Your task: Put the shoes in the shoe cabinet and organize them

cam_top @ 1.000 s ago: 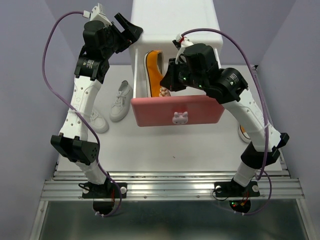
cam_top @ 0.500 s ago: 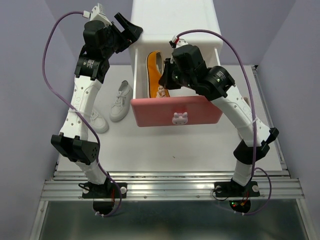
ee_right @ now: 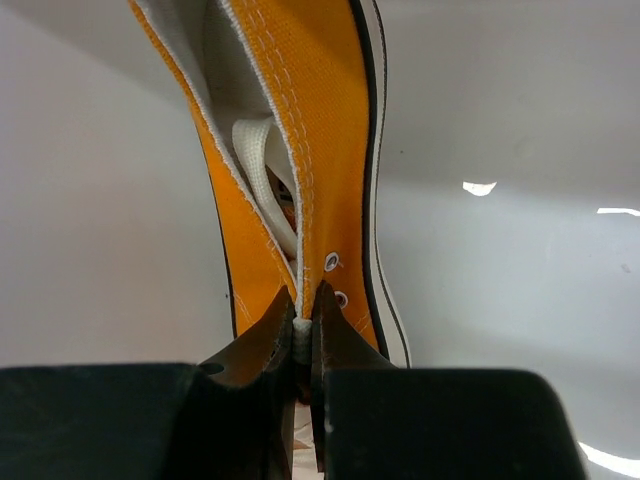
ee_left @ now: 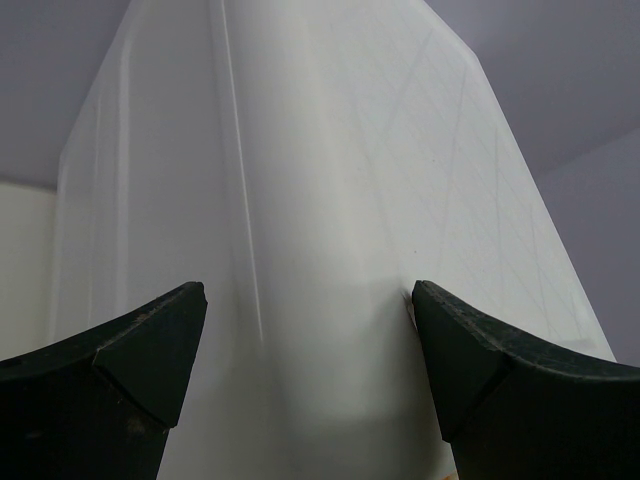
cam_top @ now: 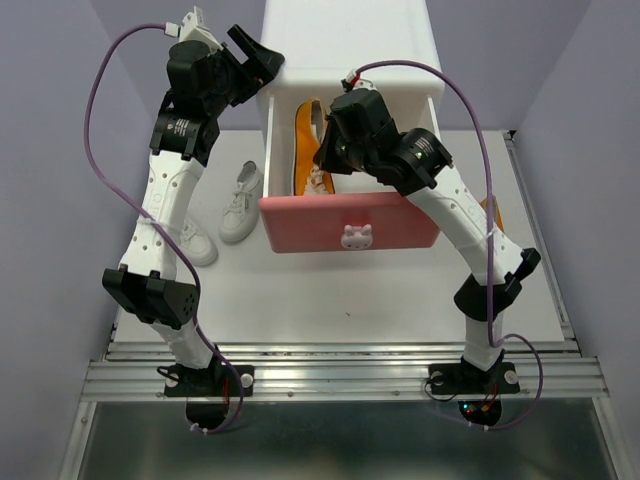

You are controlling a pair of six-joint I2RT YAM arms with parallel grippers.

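Observation:
The white shoe cabinet (cam_top: 345, 40) stands at the back with its upper drawer (cam_top: 350, 222), pink-fronted, pulled out. An orange shoe (cam_top: 305, 140) lies lengthwise along the drawer's left side. My right gripper (cam_top: 325, 165) reaches into the drawer. In the right wrist view it is shut (ee_right: 303, 325) on the edge of the orange shoe (ee_right: 310, 150) by the lace eyelets. My left gripper (cam_top: 262, 62) is open at the cabinet's top left corner. In the left wrist view its fingers (ee_left: 150, 340) straddle the cabinet's corner (ee_left: 320, 200). Two white shoes (cam_top: 243, 200) (cam_top: 195, 240) rest on the table left of the drawer.
A sliver of a second orange shoe (cam_top: 493, 213) shows on the table behind my right forearm. The bunny knob (cam_top: 358, 237) faces the near side. Purple walls close in on both sides. A metal rail (cam_top: 340, 375) runs along the near edge.
My right arm has swung left and deeper into the drawer, still holding the orange shoe at the drawer's left side. The left arm has stayed put.

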